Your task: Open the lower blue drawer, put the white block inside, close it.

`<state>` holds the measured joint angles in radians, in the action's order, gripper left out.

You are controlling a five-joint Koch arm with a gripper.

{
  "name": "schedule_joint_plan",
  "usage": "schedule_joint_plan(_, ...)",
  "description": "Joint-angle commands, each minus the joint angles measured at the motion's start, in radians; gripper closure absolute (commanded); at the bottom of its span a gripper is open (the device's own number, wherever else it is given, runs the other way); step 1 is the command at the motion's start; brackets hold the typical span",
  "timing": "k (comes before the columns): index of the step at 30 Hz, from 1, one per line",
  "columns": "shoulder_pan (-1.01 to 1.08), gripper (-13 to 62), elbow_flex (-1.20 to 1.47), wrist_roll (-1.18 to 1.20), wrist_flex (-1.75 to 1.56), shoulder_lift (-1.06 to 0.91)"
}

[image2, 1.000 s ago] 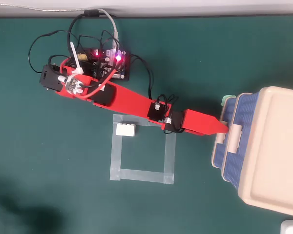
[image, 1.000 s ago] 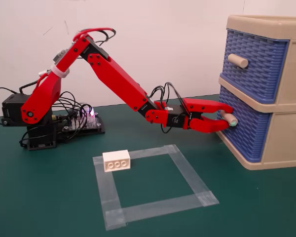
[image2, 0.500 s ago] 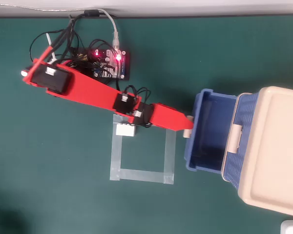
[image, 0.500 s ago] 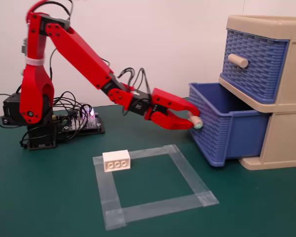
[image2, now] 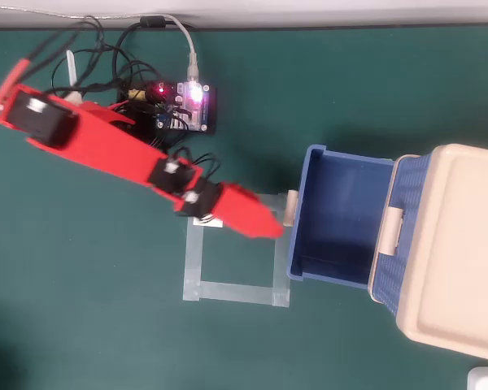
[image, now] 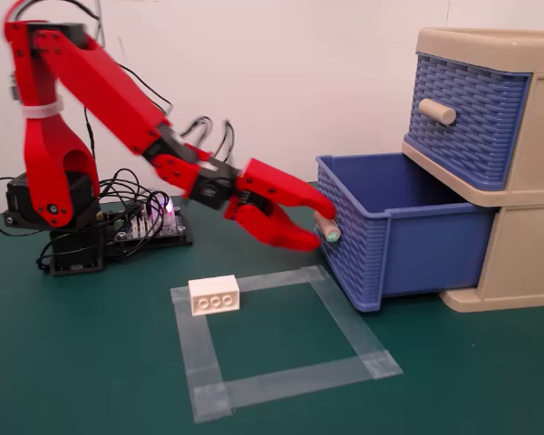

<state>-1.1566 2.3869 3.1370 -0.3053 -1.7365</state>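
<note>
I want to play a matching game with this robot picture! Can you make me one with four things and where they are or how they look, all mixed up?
Things:
1. lower blue drawer
2. upper blue drawer
3. white block
4. gripper

Descriptions:
A. pushed in shut
B. lying on a corner of the tape square
C. pulled out, nothing inside
D. red, at the teal-tipped handle

Pairs: 1-C, 2-A, 3-B, 4-D
</note>
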Motion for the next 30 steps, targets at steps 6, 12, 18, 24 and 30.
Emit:
schedule_joint_plan(6,0.026,15.8,-0.218,-0.037,1.071,-0.512)
schedule_joint_plan(12,0.058,15.8,-0.604,-0.591,1.661,-0.304)
schedule_joint_plan(18,0.095,15.9,-0.699,-1.232,1.689,-0.091)
schedule_joint_plan(24,0.144,16.0,-0.762,-1.813,1.671,0.037)
schedule_joint_plan(30,0.170,15.9,-0.730,-2.103,1.736,0.040)
